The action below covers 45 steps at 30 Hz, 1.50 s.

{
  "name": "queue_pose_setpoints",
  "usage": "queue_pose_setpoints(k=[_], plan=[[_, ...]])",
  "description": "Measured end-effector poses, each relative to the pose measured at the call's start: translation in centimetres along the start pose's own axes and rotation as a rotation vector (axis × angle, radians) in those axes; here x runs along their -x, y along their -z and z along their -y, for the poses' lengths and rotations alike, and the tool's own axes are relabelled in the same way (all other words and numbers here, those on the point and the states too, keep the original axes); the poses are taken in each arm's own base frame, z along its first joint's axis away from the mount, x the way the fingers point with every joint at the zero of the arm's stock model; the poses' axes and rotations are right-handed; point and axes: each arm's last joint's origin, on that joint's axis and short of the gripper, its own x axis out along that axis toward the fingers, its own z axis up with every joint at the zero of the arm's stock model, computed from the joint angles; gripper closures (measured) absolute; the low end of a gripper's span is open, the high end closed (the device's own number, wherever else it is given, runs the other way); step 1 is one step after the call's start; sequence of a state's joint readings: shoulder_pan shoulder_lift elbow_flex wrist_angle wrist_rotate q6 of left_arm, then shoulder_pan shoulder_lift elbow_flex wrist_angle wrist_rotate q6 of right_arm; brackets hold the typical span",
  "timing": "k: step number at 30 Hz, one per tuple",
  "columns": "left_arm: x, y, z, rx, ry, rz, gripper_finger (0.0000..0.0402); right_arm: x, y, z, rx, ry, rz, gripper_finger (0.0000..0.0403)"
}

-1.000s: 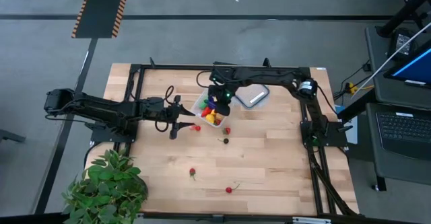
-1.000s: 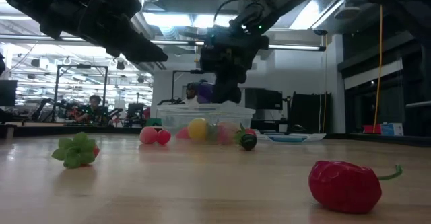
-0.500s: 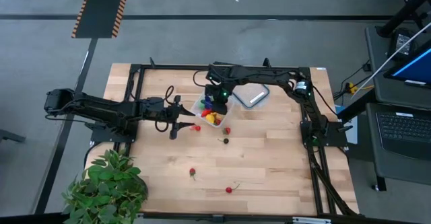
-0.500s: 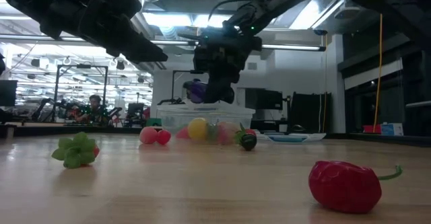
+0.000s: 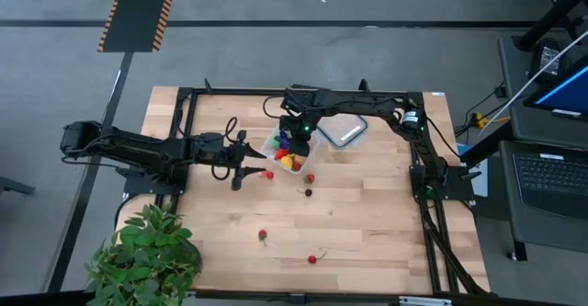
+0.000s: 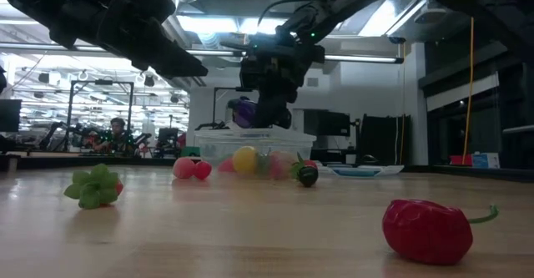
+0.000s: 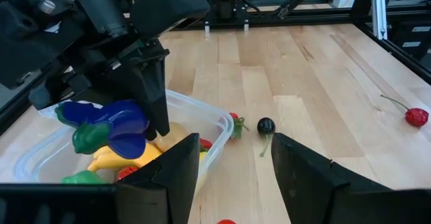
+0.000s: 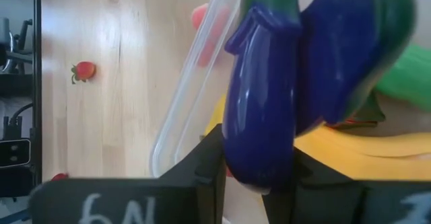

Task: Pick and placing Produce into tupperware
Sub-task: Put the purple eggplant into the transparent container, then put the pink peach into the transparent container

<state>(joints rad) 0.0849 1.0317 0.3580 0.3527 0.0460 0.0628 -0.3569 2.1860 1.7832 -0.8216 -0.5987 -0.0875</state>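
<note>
Grey concrete floor [image 5: 276, 49] all around the pale wooden bench [image 5: 367, 232], a yellow-black striped strip [image 5: 138, 12] up top, a desk with laptop [image 5: 551, 173] at right, and bright ceiling lights [image 6: 209, 23] across the hall.

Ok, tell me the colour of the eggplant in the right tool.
Glossy blue-purple eggplant with a green cap, seen best in the right wrist view.

Table [image 5: 367, 223] lit evenly from above, soft short shadows cast, bright ceiling lights [image 6: 225, 23] glaring in the low view, purple eggplant [image 8: 269, 109] blurred (very close), shiny.
</note>
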Motion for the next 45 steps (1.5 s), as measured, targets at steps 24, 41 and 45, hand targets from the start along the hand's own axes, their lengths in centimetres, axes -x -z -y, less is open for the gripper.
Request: queue_pose_setpoints(k=[24,41,45], plan=[[0.0,0.0,0.0,0.000,0.000,0.000,0.0223,-1.3,0.1,0.4,0.039,0.081,-0.020,0.0326],[0.0,0.0,0.0,0.000,0.000,-0.001,0.0223,-1.2,0.2,0.3,0.027,0.120,-0.038,0.0285],[0.0,0.0,0.0,0.000,0.001,0.000,0.0223,0.0,0.0,-0.3,-0.008,0.116,-0.093,0.0287]])
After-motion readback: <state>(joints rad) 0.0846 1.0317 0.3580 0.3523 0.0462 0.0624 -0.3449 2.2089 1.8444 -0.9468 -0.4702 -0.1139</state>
